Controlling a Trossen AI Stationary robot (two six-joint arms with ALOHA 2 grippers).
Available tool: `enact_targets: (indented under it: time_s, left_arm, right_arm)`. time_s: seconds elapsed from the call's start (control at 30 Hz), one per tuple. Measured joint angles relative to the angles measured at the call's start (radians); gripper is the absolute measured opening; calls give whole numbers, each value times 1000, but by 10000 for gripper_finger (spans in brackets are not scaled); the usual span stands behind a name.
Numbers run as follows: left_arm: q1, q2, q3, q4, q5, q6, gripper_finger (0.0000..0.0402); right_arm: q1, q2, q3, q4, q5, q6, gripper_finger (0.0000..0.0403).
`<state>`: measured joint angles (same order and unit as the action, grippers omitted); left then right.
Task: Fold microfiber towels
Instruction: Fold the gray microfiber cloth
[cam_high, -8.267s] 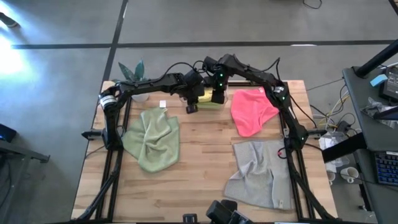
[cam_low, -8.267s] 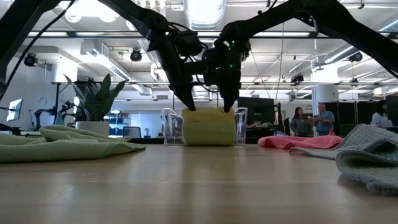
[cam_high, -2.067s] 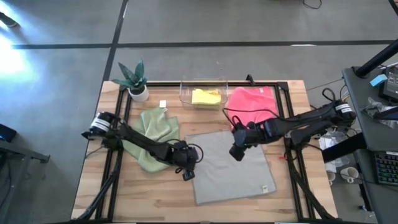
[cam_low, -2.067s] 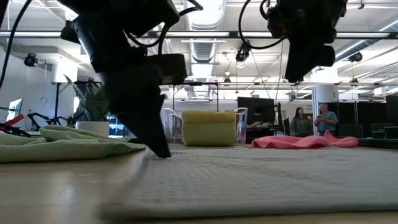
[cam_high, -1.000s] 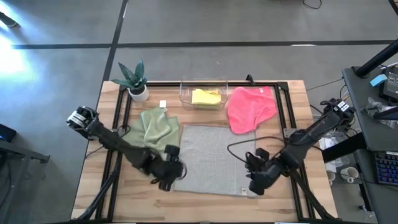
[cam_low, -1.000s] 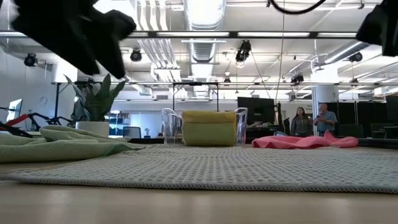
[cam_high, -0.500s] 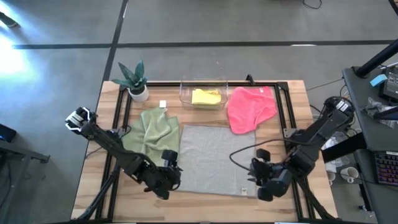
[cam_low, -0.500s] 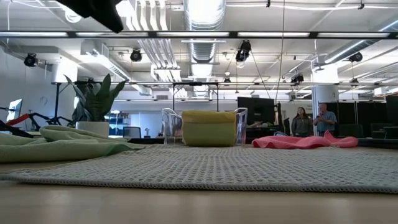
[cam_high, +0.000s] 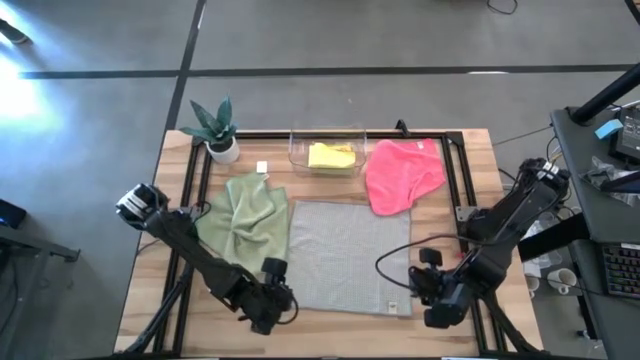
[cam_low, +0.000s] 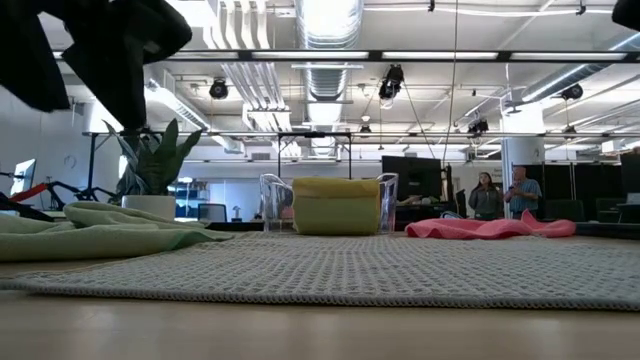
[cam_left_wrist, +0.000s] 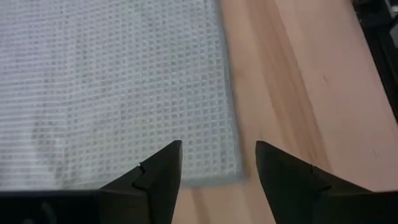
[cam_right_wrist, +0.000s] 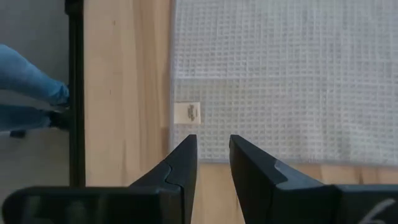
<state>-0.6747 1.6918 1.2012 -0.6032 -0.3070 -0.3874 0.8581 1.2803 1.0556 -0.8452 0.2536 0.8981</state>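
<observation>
High view: grey towel (cam_high: 347, 256) is laid flat mid-table. Left gripper (cam_high: 268, 312) is held spread above its near left corner, right gripper (cam_high: 432, 300) with fingers narrowly parted above its near right corner; nothing is pinched. Pink towel (cam_high: 402, 175) and green towel (cam_high: 247, 212) are seen farther off.

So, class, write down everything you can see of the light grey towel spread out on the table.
The light grey towel is a soft square cloth with a waffle-like weave, spread flat and unfolded on the wooden table. A small white tag sits at one near corner. Its left edge meets the crumpled sage green towel. The left gripper and right gripper hover open over its near corners, neither touching it.
</observation>
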Motion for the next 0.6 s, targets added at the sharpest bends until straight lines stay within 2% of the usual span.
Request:
enact_targets:
  time_s: [0.17,0.3,0.43,0.6]
  left_arm:
    - [-4,77,24,4,19,0,189]
    - [-5,128,35,10,21,0,189]
    - [-4,166,35,12,69,-1,189]
    - [-1,208,34,18,66,-2,189]
  right_arm:
    - [2,25,-10,6,-25,6,91]
    - [2,60,-11,13,-35,-5,112]
    - [2,95,-10,13,-52,-16,134]
    - [6,131,-8,17,-52,-24,155]
